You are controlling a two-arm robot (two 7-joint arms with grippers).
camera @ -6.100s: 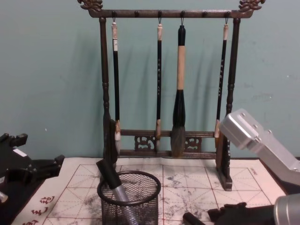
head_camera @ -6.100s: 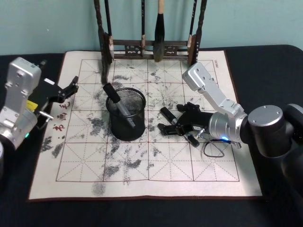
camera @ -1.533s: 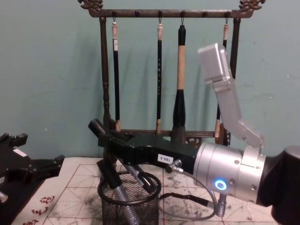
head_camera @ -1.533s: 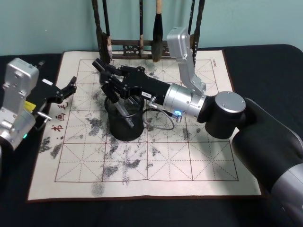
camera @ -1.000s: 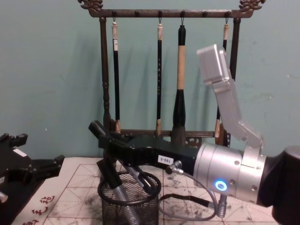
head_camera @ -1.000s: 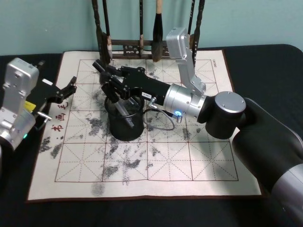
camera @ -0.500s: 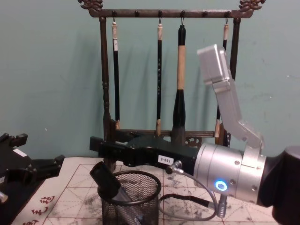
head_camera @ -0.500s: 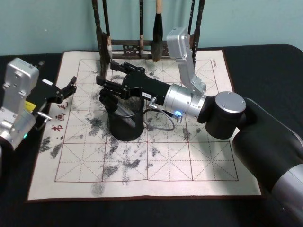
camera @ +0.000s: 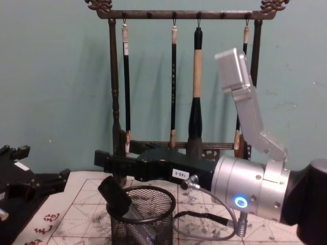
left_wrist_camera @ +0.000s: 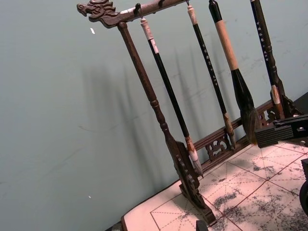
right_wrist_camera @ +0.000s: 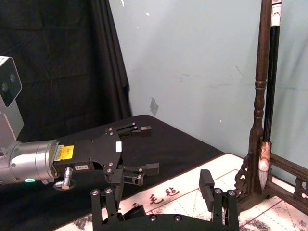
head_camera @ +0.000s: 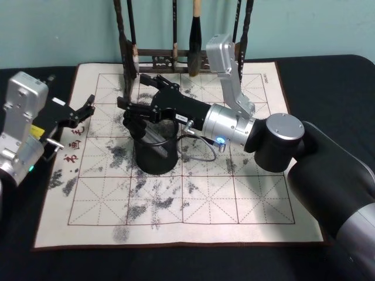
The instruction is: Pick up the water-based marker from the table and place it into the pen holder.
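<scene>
Currently: right gripper (head_camera: 132,93) above pen holder (head_camera: 156,153), jaws spread and empty; marker (camera: 116,198) leaning inside holder; left gripper (head_camera: 88,108) parked beside mat (head_camera: 246,205), jaws apart.

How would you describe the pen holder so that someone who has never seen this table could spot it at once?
On the ink-stained grid mat, in front of the tall wooden brush rack, the pen holder stands left of centre, under the right gripper, whose fingers are open. It is a black wire-mesh cylinder with a solid rim and a black-capped marker leaning inside, unlike the rack with its hanging brushes.
</scene>
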